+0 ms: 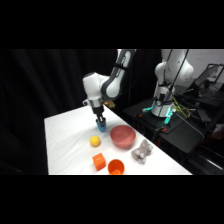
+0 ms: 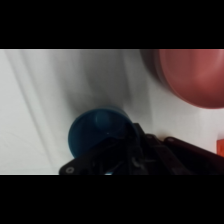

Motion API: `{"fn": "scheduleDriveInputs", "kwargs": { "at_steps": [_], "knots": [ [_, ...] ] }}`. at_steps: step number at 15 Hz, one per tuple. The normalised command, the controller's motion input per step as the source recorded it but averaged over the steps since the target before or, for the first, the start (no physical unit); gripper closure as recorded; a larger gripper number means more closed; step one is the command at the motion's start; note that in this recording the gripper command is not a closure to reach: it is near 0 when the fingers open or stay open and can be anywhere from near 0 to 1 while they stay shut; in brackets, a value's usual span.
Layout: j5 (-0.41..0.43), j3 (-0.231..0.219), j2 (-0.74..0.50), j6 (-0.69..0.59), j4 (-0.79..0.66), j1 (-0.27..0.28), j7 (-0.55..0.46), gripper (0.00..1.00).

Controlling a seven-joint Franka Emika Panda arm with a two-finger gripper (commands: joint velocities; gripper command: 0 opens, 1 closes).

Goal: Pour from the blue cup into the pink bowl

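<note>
One wrist view shows jaws point(image 2: 117, 150) at blue cup point(image 2: 100, 131); grip unclear.

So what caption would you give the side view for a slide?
White robot arm's gripper lowered onto the blue cup, beside the pink bowl on a white table.

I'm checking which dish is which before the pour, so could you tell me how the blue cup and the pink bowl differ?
The blue cup is small and narrow; the pink bowl is far wider, the widest dish on the table. The cup is bright blue, the bowl dusky pink-red. The cup sits directly under the claw; the bowl stands free beside it, with nothing over it. Both are upright, round and open-topped.
</note>
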Motion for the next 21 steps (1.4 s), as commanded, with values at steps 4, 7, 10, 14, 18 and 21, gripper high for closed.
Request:
{"fn": "scheduleDriveInputs", "kwargs": {
  "at_steps": [4, 7, 10, 14, 18, 21],
  "knots": [
    [-0.007, -0.073, -0.58, -0.44, -0.1, 0.057, 0.04, 0.05],
    [0.057, -0.027, -0.49, -0.34, -0.1, 0.107, 0.0, 0.05],
    [0.218, 0.039, -0.37, -0.3, -0.09, 0.144, -0.09, 0.05],
    [0.388, 0.049, -0.15, -0.38, 0.0, 0.117, -0.22, 0.05],
    [0.53, 0.02, 0.02, -0.33, 0.01, 0.027, -0.46, 0.08],
    [0.506, 0.0, 0.21, -0.4, 0.09, -0.061, -0.61, 0.07]
  ]
}}
